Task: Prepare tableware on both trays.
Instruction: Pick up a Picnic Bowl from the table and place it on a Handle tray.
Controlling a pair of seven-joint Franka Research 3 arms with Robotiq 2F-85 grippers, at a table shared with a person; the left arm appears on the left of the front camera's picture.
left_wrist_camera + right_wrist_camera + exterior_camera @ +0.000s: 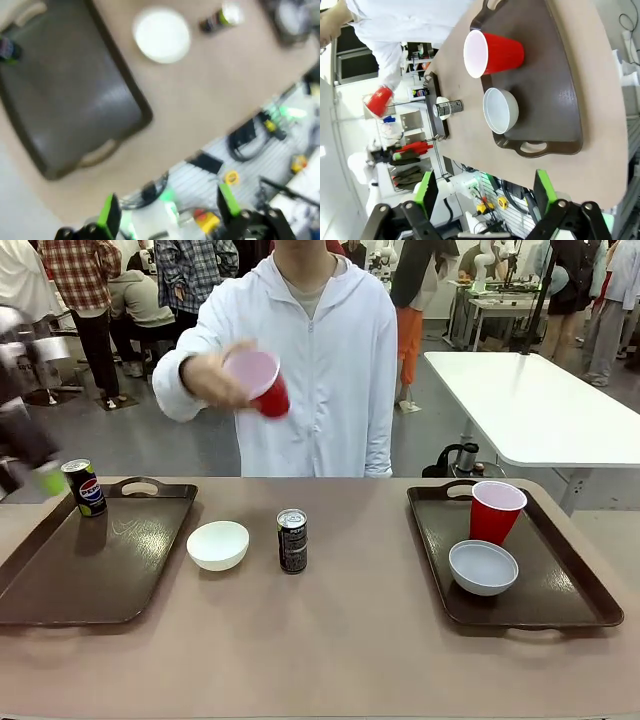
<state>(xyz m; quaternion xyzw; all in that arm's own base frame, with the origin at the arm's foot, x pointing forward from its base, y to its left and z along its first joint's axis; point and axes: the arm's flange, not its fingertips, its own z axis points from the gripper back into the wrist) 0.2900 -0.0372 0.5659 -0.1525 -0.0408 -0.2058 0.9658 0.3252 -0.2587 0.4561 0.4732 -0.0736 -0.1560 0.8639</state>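
Tan tabletop (330, 640) bears a tray (110, 565) holding a Pepsi can (84, 487).

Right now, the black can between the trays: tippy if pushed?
The black can stands tall on a narrow base, so a high push probably tips it. On its side it would likely roll. Its smooth wall may be slippery.

Pepsi logo there on the soda can (84, 487) standing in the left tray (100, 570); the middle can (292, 540) carries print too small to read.
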